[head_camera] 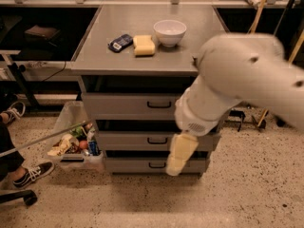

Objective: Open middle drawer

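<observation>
Before the shut middle drawer (137, 140) hangs the hand (179, 154), state unclear; bin (65, 115) holds litter (71, 144).

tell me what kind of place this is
Likely a robotics lab or workshop: a grey metal drawer cabinet on a speckled floor, a clear bin of clutter beside it, and the end effector hanging before its lower right, near the middle drawer.

Desk (142, 63) carries a bowl (169, 31) at the back, a sponge (144, 45) left-front of it and a packet (120, 42) just left of the sponge. Below, I see the middle drawer (126, 140) between the top drawer (118, 106) and bottom drawer (126, 165). Gripper (179, 155) hangs before their right part. Bin (66, 122) on the floor, left.
</observation>
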Robot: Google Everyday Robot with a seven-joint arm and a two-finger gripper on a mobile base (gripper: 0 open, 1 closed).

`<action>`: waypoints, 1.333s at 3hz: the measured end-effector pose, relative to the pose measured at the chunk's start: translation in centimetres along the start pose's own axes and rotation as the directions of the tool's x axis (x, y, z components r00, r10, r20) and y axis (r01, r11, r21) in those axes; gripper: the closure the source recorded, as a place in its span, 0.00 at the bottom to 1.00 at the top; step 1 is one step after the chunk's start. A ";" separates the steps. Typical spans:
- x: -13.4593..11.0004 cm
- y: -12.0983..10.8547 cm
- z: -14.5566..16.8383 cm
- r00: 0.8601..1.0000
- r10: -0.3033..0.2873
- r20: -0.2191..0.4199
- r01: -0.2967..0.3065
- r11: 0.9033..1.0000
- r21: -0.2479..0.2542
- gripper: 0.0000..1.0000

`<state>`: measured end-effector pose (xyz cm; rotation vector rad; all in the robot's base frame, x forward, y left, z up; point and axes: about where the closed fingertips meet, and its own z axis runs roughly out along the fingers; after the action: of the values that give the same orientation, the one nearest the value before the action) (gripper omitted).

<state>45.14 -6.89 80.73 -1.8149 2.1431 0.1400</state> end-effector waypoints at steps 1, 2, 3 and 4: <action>-2.6 -1.5 8.1 0.999 0.042 0.020 -0.042 0.999 0.014 0.00; -5.4 -6.9 13.7 0.992 0.106 0.061 -0.111 0.990 0.083 0.00; -6.0 -7.3 14.6 0.986 0.156 0.064 -0.161 0.983 0.087 0.00; -4.4 -7.9 15.4 0.984 0.171 0.049 -0.175 0.980 0.095 0.00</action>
<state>56.22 0.12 68.68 -1.5576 2.2360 0.1075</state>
